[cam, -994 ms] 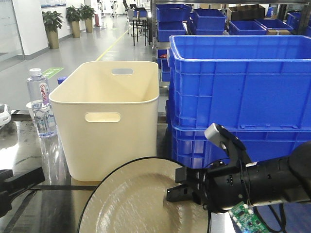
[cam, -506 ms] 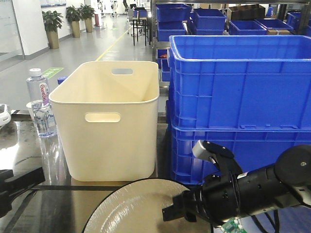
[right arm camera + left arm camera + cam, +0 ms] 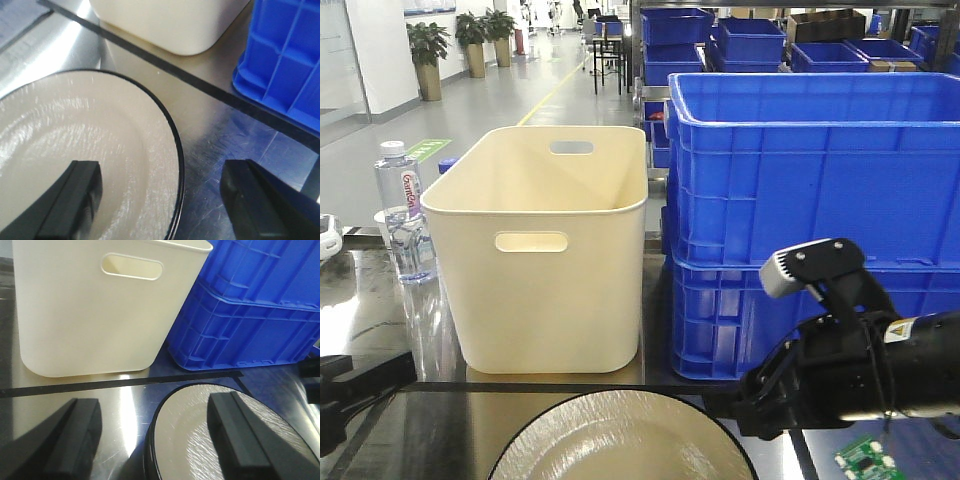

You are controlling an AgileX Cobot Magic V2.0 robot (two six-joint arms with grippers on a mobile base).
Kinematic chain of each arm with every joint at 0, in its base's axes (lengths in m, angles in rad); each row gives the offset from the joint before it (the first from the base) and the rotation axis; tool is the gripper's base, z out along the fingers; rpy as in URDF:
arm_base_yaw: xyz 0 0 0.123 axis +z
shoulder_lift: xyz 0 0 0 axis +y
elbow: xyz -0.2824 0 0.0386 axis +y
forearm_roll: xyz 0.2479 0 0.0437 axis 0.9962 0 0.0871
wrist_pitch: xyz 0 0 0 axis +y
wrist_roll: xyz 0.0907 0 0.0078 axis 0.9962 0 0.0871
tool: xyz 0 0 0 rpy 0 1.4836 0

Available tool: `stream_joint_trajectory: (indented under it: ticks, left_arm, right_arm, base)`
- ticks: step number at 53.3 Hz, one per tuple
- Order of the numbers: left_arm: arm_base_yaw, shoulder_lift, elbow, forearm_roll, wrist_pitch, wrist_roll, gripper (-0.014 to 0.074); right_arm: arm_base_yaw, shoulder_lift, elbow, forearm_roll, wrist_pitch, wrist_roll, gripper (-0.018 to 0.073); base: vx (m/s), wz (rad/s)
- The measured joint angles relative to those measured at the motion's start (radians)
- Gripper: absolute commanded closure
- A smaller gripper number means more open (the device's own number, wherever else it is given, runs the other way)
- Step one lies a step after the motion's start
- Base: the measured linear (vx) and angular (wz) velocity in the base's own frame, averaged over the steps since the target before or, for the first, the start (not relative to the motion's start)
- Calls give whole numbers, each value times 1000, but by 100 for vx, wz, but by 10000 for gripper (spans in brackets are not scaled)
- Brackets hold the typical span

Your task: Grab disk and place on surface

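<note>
Bottle [image 3: 402, 212]: upright at the far left of the tabletop [image 3: 430, 430], just beside the bin.
Left tool [image 3: 150, 437]: wide open and empty; one finger [image 3: 75, 440] is over bare tabletop, the other over the disk's left part.
Bin [image 3: 545, 245]: cream, open-topped, with handle slots, standing behind the tape line [image 3: 120, 382].
Disk [image 3: 620, 440]: cream with a thin black rim, lying flat on the glossy tabletop at the near edge, in front of the tape line and the bin, gripped by neither tool.
Right tool [image 3: 160, 200]: wide open and empty; one finger [image 3: 75, 197] is over the disk, the other beyond its rim over bare tabletop.
Crates [image 3: 810, 200]: blue, stacked at the right, touching the bin's side.
Right arm [image 3: 850, 375]: black, low in front of the crates, right of the disk.
</note>
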Motion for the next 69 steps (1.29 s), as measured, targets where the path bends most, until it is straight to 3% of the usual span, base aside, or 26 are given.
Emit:
stream_joint_trajectory:
  ticks: [42,48,55,69]
  left_arm:
    - [0,0,0,0,0,0,44]
    - [0,-1,0,13,0,0,80]
    - [0,-44,16,148,0,-70,184]
    - [0,-321,171,663,10,-511,468]
  right_arm:
    - [0,-21,0,-4,1,21,8]
    - [0,-21,0,-4,1,21,8]
    - [0,-21,0,-4,1,21,8]
    - [0,-21,0,-4,1,21,8]
  base:
    - [0,0]
    - [0,0]
    - [0,0]
    - [0,0]
